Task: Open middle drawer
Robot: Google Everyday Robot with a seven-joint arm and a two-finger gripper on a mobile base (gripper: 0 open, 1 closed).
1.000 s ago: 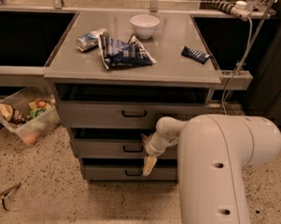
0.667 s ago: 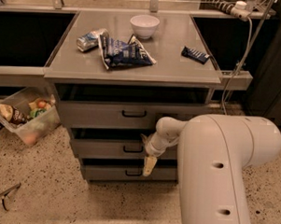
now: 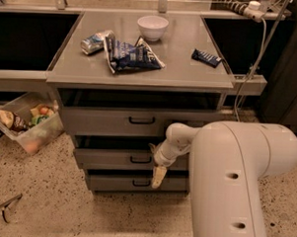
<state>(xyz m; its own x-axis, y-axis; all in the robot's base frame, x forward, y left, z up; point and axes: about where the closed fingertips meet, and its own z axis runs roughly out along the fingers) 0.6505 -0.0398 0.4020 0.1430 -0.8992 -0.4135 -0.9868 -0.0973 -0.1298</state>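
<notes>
The grey cabinet has three drawers stacked under its top. The middle drawer (image 3: 112, 159) has a flat grey front and a small black bar handle (image 3: 141, 159); a dark gap shows above its front, which stands slightly forward. My gripper (image 3: 157, 163) is at the end of the white arm (image 3: 235, 178), right against the middle drawer's front, just to the right of the handle. The top drawer (image 3: 104, 121) and the bottom drawer (image 3: 116, 182) sit above and below it, each with its own black handle.
On the cabinet top (image 3: 190, 75) lie a white bowl (image 3: 152, 27), a blue chip bag (image 3: 134, 54), a crushed can (image 3: 95, 41) and a dark snack bar (image 3: 206, 57). A clear bin of food (image 3: 27, 122) sits on the floor at the left. A cable (image 3: 249, 70) hangs at the right.
</notes>
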